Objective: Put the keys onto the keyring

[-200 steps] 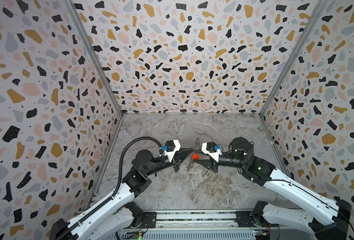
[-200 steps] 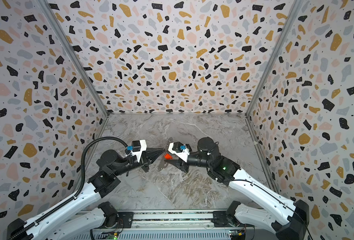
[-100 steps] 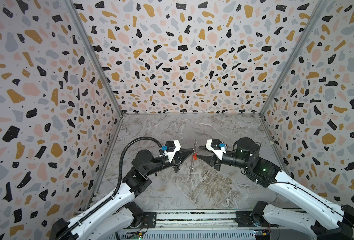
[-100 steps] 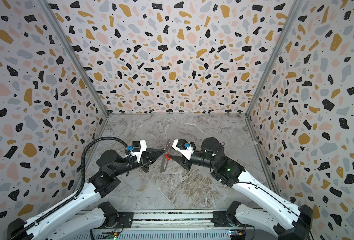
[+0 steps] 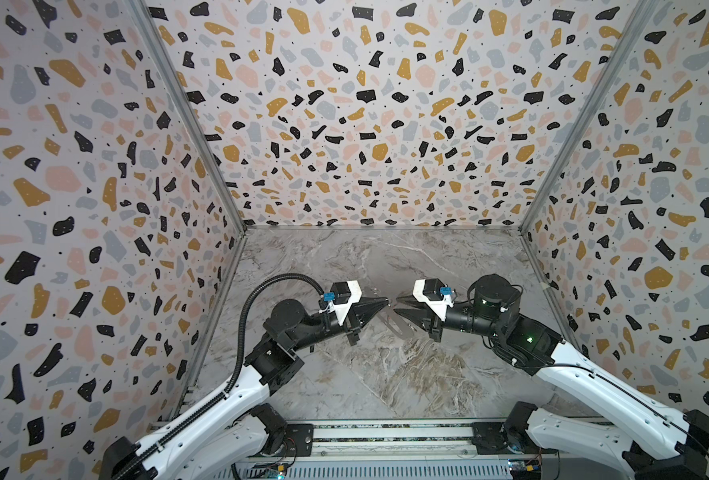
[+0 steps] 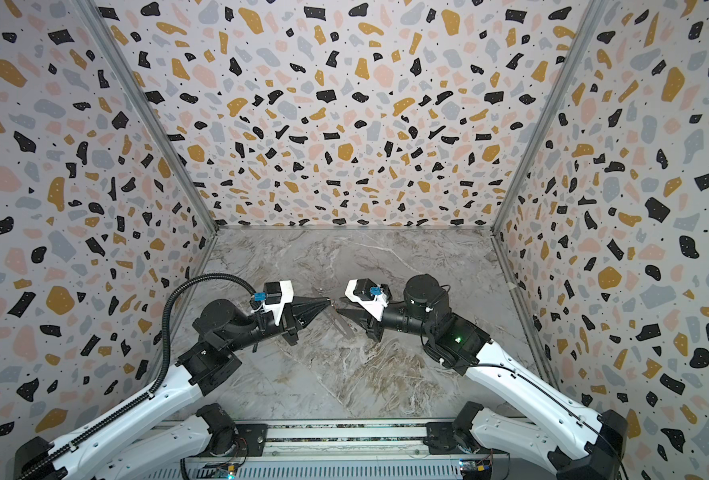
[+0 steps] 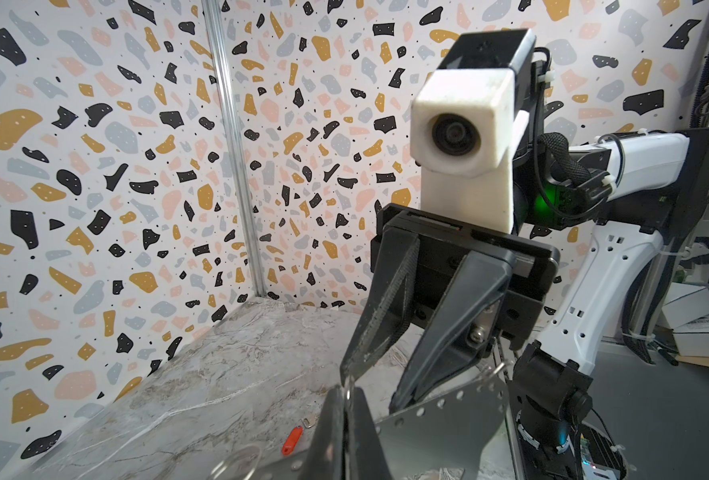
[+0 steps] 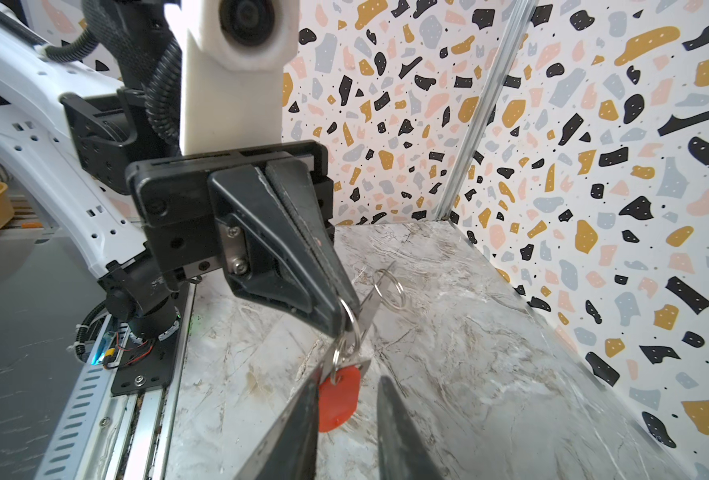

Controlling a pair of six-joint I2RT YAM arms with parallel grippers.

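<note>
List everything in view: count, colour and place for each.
keyring: one, dull grey metal, pinched at the left gripper's tip, above the table
hanging key: one, silvery with red tag, dangling at that same tip
table: one, grey marble
walls: three, terrazzo-patterned, around the table
left gripper: one, black, shut on the keyring
right gripper: one, black, open, facing the left gripper
</note>
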